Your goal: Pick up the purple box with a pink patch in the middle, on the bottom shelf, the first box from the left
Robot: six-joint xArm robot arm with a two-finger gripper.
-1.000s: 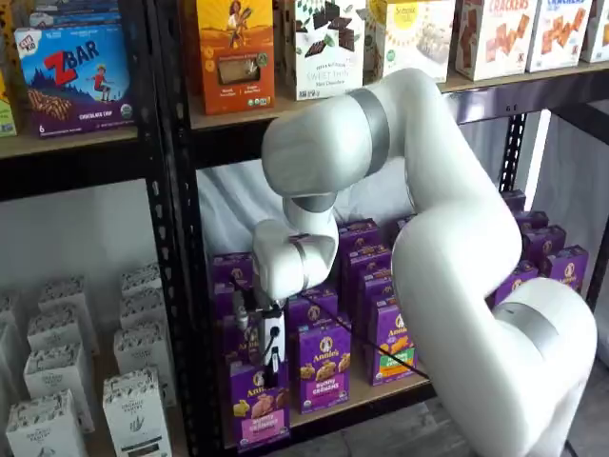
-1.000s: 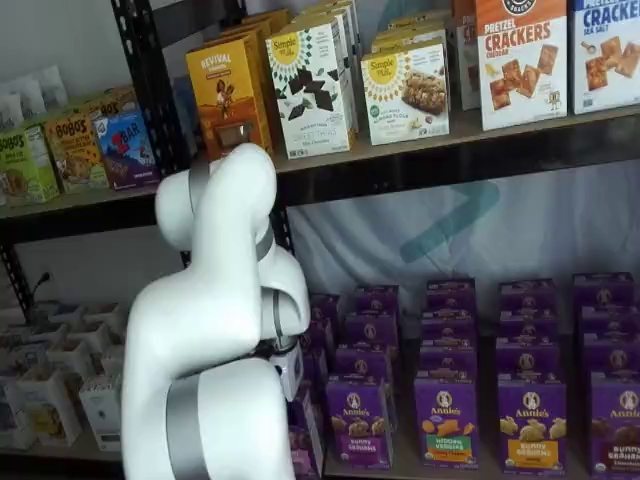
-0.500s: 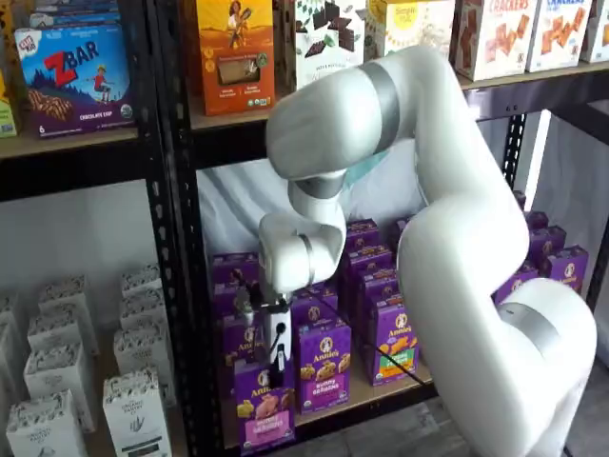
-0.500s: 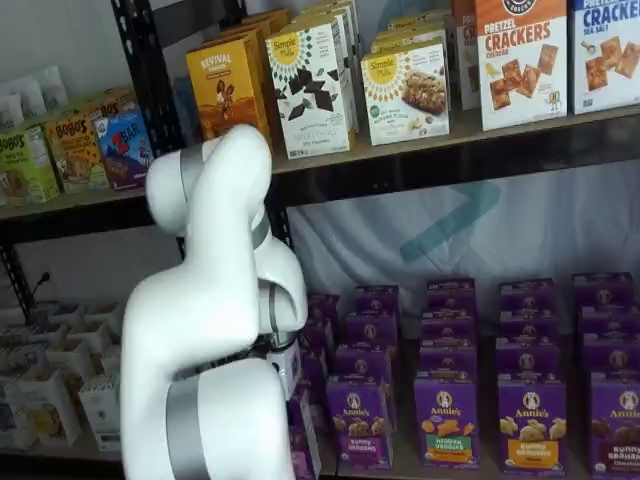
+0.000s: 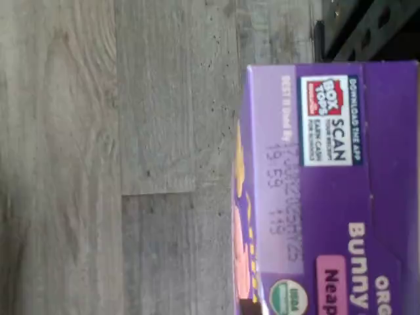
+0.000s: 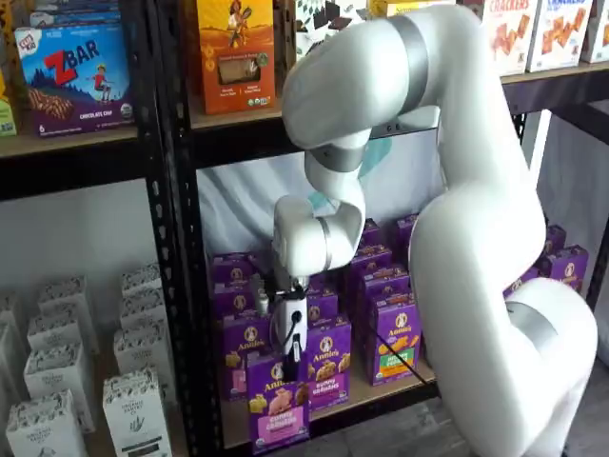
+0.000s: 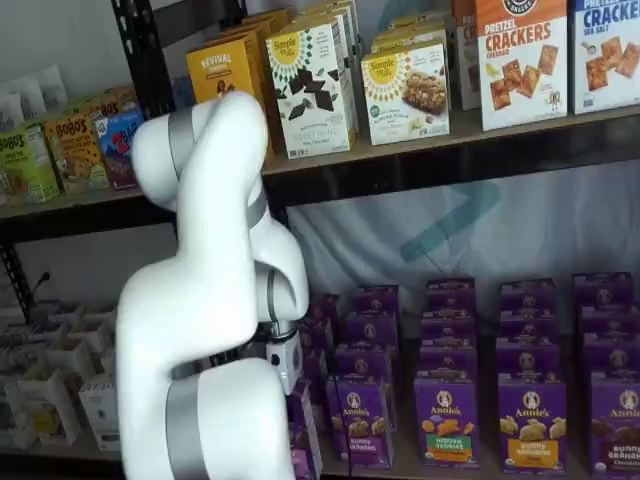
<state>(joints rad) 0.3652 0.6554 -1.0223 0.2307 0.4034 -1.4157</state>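
In a shelf view my gripper (image 6: 293, 354) is shut on the top of the purple box (image 6: 278, 411), an upright Annie's carton with tan bunnies and a pink band. It holds the box in front of the bottom shelf (image 6: 376, 392), at the left end near the black upright (image 6: 178, 286). The wrist view shows the box's purple top (image 5: 328, 197) with a Box Tops label and a pink patch, above grey wood floor. In the other shelf view the white arm (image 7: 215, 300) hides the fingers and most of the box.
Rows of other purple Annie's cartons (image 6: 326, 367) stand on the bottom shelf, also in the other shelf view (image 7: 446, 420). White cartons (image 6: 133, 409) fill the bay to the left. The shelf above (image 6: 238, 109) carries orange and white boxes.
My gripper has moved right and out from the shelf with the purple box in it. The arm's elbow has risen.
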